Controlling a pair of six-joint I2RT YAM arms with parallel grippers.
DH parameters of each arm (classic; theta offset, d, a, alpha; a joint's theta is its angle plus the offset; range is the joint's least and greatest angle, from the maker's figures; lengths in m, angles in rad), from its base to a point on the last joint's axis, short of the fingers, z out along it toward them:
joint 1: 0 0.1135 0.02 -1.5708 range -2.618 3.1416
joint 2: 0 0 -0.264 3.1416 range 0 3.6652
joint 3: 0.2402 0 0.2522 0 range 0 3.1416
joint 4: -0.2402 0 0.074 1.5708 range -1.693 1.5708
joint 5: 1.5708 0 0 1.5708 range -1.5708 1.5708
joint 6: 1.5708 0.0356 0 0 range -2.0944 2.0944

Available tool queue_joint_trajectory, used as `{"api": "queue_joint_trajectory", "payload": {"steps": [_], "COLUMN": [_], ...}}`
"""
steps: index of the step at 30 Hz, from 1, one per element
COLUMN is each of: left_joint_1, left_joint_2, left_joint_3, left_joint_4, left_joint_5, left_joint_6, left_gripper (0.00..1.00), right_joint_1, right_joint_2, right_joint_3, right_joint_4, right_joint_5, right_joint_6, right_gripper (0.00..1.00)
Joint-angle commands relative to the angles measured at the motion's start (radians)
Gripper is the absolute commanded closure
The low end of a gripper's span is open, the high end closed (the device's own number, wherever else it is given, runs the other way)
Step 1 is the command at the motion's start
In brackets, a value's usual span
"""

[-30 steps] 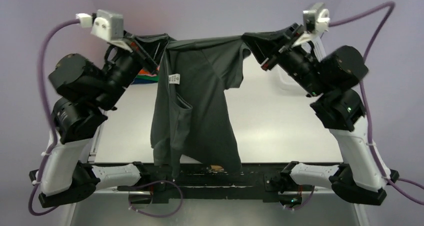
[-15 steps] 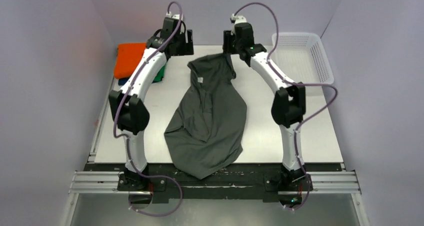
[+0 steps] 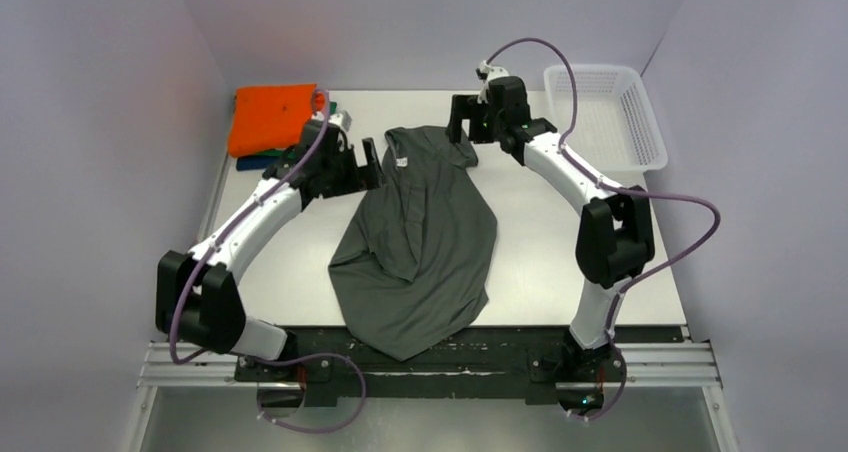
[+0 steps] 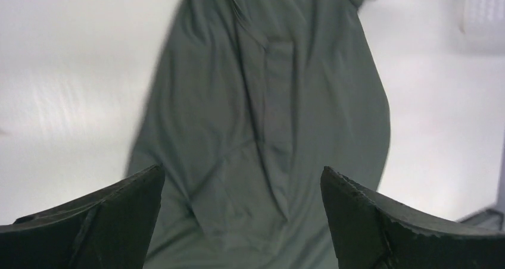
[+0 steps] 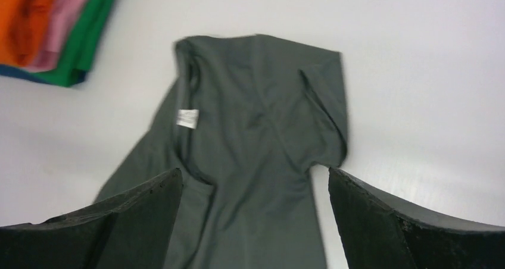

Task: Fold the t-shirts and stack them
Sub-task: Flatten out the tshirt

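A plain dark charcoal-grey cloth t-shirt [image 3: 420,242] lies unfolded and creased in the middle of the white worktop [image 3: 560,242]. Its collar end points to the far edge. Its broad hem spills over the near edge onto the black mounting rail [image 3: 500,347]. The shirt is narrow and bunched at the far end, where a small white label [image 5: 188,118] shows beside the collar, and one sleeve is doubled over on the right.

The left gripper [image 4: 241,180] is just beside the shirt's far left side. Its two black fingers are spread wide with nothing between them, and only the grey cloth shows below. The right gripper [image 5: 255,180] is above the collar end near the far edge, fingers likewise wide apart and holding nothing.

In the far left corner sits a stack of folded shirts, well apart from the grey one. A folded orange t-shirt [image 3: 270,117] is on top. Below it are a pink one [image 5: 65,19], a green one [image 5: 89,40] and a dark blue one [image 5: 15,72].

A white plastic mesh basket [image 3: 650,142] stands in the far right corner.
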Motion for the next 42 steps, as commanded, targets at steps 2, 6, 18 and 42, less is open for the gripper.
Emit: {"api": "queue_joint_trajectory", "payload": {"steps": [2,6,18,42], "left_joint_1": [-0.159,-0.238,-0.141,-0.175], "left_joint_2": [-0.163,-0.222,0.133,0.12], "left_joint_3": [-0.37,-0.556,-0.396,0.017], "left_joint_4": [0.163,0.24,0.284,0.159], "left_joint_5": [0.091,0.12,0.026,0.042], "left_joint_6": [-0.18,-0.301,-0.324,-0.097], "left_gripper": [0.0,0.0,0.0,0.0], "right_joint_1": [0.083,0.122,0.08,0.033], "right_joint_2": [0.02,0.137,0.203,-0.532], "right_joint_3": [-0.056,-0.001,-0.186,-0.721], "right_joint_4": [0.117,0.121,0.153,0.028], "right_joint_5": [-0.19,-0.24,-0.133,0.354], "right_joint_6": [-0.007,0.032,0.237,0.313], "right_gripper": [0.09,0.12,0.2,0.18]}}
